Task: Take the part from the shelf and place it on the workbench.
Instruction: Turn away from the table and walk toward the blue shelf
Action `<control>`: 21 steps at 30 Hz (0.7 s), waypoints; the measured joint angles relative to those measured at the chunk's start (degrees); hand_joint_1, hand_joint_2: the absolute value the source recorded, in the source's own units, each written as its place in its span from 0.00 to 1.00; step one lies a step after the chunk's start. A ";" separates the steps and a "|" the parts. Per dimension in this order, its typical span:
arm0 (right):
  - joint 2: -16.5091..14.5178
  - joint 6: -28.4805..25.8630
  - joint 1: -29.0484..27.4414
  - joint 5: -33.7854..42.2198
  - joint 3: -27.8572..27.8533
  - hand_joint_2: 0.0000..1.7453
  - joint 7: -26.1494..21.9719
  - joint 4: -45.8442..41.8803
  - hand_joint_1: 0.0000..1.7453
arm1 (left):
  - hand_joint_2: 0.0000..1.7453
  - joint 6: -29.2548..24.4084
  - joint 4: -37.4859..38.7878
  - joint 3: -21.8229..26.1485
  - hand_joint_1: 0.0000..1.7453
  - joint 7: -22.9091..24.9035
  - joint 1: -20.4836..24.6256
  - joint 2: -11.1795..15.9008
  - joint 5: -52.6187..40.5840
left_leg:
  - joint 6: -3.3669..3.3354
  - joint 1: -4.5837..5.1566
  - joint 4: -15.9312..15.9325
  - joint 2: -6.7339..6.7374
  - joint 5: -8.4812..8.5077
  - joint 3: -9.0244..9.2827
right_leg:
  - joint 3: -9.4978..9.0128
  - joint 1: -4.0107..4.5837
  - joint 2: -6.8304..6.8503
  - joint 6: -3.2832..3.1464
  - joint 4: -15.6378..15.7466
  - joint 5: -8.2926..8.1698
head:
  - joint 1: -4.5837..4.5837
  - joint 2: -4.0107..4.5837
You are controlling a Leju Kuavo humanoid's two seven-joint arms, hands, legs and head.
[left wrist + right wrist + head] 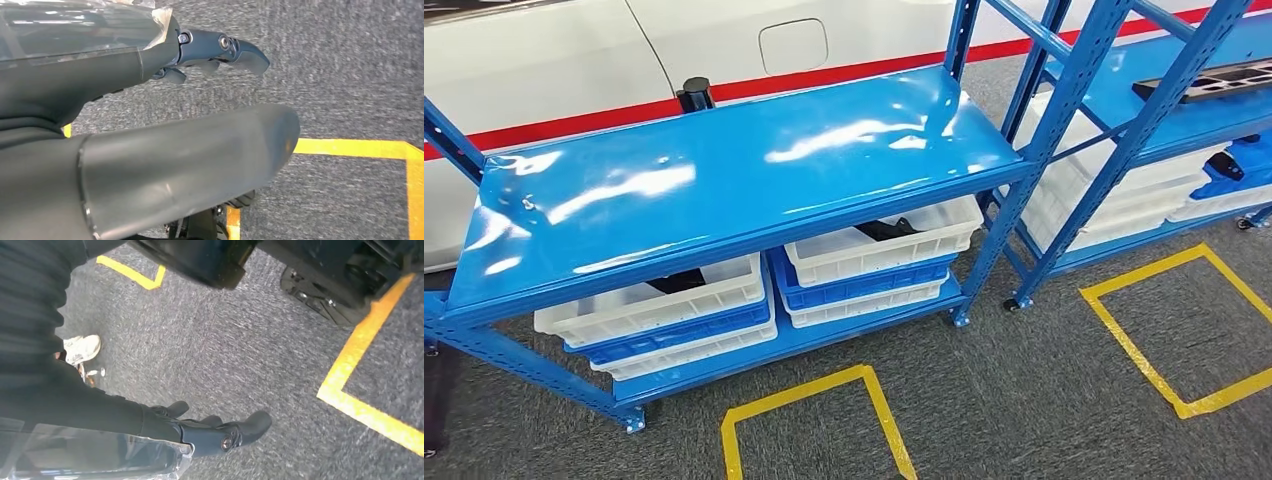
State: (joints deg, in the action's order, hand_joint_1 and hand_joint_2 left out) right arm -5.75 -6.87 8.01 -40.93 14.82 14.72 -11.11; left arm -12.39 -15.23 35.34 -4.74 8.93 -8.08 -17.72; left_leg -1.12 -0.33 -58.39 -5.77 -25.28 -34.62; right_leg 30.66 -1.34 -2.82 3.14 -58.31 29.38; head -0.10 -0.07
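Shelf [724,170] front and centre in head view: blue painted steel, glossy flat top panel with glare streaks, perforated angle uprights, small feet on grey short-pile carpet [1024,400]. Under that top panel, lower tier holds two stacks of moulded plastic crates, white [659,300] over blue [679,335] over white, ribbed rims, rectangular. Dark part [886,230] lying in the upper white crate of the right stack [894,245]; another dark piece [679,281] in the upper crate of the left stack. Shape of either unclear, mostly hidden by crate walls. Second blue rack [1144,110] just right of the shelf, more white crates below, flat black moulded tray [1214,82] on its upper tier. Yellow tape squares [874,400] on the carpet in front of the shelf. Behind the shelf, smooth white panel with red stripe [554,125].

Left hand [220,52] over bare carpet: dark jointed fingers slightly curved and apart, thick matte grey thumb in foreground, nothing grasped. Right hand [210,432] likewise over carpet, dark fingers loosely extended, nothing grasped. White shoe [82,347] on the carpet near the right hand.
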 joint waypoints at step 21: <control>-0.15 -0.01 -0.14 -1.23 -1.12 1.00 0.26 -0.03 0.00 | 0.00 -1.42 -0.16 0.06 0.00 0.66 0.90 -0.03 -1.25 | -1.83 0.08 0.25 5.77 0.16 0.08 | 2.77 0.79 3.99 -0.88 -9.93 6.09 | 0.24 0.00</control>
State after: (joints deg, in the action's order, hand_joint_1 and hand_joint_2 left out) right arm -5.91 -6.88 7.88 -42.16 13.70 14.97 -11.14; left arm -13.80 -15.39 35.40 -4.08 9.83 -8.10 -18.97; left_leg -2.94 -0.26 -58.14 0.00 -25.12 -34.54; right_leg 33.43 -0.55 1.17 2.25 -68.24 35.47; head 0.14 -0.07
